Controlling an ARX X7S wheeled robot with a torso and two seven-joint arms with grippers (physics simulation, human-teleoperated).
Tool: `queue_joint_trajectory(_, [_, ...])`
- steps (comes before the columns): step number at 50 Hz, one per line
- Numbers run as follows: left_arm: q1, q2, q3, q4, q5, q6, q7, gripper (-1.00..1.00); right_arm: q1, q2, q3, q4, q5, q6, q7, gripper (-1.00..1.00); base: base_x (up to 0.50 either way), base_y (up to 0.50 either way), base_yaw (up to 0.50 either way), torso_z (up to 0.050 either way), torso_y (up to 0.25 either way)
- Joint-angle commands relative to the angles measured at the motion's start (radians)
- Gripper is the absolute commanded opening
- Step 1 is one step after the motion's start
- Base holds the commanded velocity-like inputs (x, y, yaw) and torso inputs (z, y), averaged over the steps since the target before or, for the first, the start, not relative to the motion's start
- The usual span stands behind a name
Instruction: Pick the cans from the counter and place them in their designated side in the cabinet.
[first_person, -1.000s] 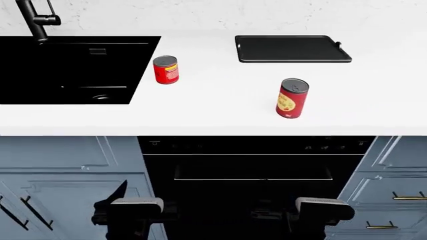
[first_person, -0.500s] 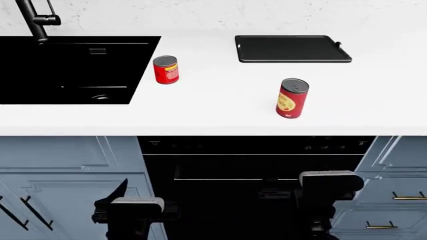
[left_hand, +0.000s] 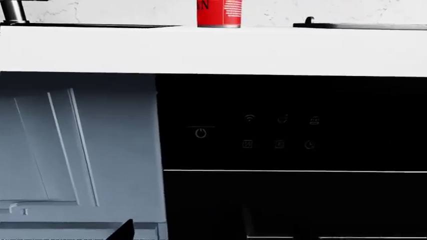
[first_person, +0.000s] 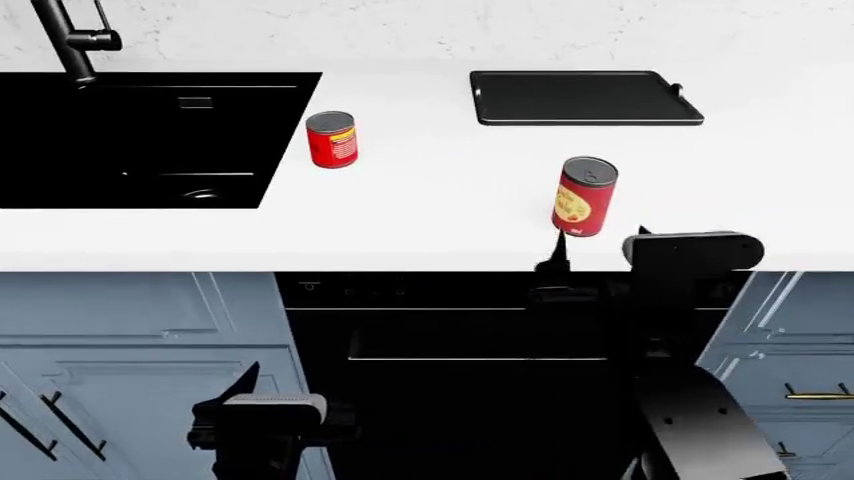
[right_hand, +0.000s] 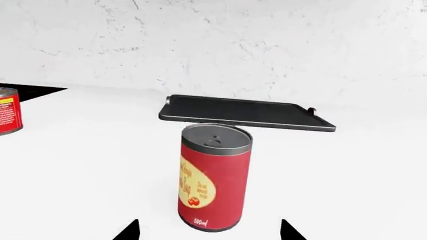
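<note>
The left gripper (first_person: 254, 385) hangs low before the blue cabinet doors (first_person: 120, 370); its opening cannot be judged. The right gripper (first_person: 597, 250) sits at the counter's (first_person: 427, 215) front edge, spread wide and empty. Just beyond it, near that edge, stands the taller can (first_person: 585, 196), upright. Farther back, the shorter can (first_person: 331, 139) stands beside the black sink (first_person: 134, 140). A black tray (first_person: 585, 97) lies by the counter's rear edge, against the white wall (right_hand: 213, 40).

A home kitchen: a white countertop (first_person: 427, 215) with a black sink (first_person: 147, 140) and tap (first_person: 74, 38) at far left, an oven (first_person: 507, 330) below, blue cabinets (first_person: 134, 350) beside it.
</note>
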Motion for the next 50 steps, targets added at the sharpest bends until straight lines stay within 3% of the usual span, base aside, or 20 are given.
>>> queue_joint_trajectory(1, [-0.003,-0.006,0.007,-0.006,-0.012,-0.009,-0.005,1.0,0.122,-0.012,-0.016,0.065,0.02,0.031,-0.02,1.0,0.0,0.0,0.0,0.0,0.0])
queue_joint_trajectory(50, [-0.012,-0.023,0.026,-0.01,-0.047,-0.014,-0.034,1.0,0.226,-0.014,-0.067,0.292,-0.011,-0.058,-0.012,1.0,0.0,0.0,0.0,0.0,0.0])
